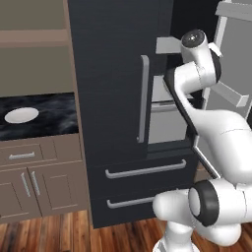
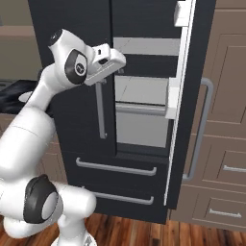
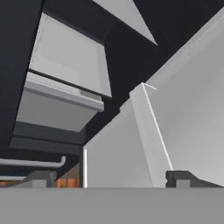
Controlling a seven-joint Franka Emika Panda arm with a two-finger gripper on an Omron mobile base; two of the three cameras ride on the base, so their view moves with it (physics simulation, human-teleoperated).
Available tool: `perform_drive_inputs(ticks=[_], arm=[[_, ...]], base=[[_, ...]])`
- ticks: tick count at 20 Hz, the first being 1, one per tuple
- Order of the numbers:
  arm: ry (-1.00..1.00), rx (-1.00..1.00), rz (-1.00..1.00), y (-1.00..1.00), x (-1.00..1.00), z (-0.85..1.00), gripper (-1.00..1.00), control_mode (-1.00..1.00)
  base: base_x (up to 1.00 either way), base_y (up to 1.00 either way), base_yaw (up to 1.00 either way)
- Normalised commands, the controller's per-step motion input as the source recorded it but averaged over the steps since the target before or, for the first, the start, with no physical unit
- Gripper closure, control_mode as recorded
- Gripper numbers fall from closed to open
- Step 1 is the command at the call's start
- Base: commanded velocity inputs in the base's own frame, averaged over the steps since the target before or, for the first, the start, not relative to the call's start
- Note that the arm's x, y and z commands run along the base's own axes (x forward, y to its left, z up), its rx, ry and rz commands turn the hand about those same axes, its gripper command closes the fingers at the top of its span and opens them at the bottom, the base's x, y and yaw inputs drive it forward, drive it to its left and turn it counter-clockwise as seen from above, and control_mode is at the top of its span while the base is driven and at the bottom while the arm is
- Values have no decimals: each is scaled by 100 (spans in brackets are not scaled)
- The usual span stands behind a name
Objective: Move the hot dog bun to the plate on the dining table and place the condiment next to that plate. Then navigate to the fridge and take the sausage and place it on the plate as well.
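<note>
— Where is the gripper (image 3: 113, 178) held?

— It is raised at shelf height before the fridge (image 1: 113, 98), at the gap between the shut left door (image 1: 118, 78) and the swung-out right door (image 2: 192, 120). In the right base view the white hand is seen level with the top shelf (image 2: 144, 46), close to the inner edge of the left door.

— How are the fingers set?

— They are spread wide apart. In the hand view one tip (image 3: 39, 178) is seen at the lower left and the other at the lower right, and nothing is held between them.

— What is seen past them?

— A pale drawer (image 3: 57, 109) inside the fridge is seen at the left, with a lighter shelf above it. The white inner face of the open door is seen at the right, with a raised rib (image 3: 151, 131) running down it.

— And the sausage?

— Its place cannot be told. Nothing like it can be made out on the shelves.

— What else is shown?

— Two freezer drawers are seen along the bottom of the fridge, each with a long grey handle (image 1: 145, 170). To the left, a dish (image 1: 21, 115) is set on a dark counter (image 1: 54, 110), near its left edge and well apart from the fridge. Brown cabinets (image 1: 29, 182) are seen under the counter, and a wooden floor (image 1: 74, 236) below them.
</note>
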Motion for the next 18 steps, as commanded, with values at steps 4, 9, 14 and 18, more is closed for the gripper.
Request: perform_drive_inputs(ticks=[4,9,14,18], arm=[[-8,24,-1,70,-43,-4,-100,-100],[-6,26,-1,65,-38,-3,-100,-100],[-4,26,-1,61,-22,-8,-100,-100],[-1,22,0,56,-4,-13,-100,-100]], base=[[0,0,0],[0,0,0],[0,0,0],[0,0,0]])
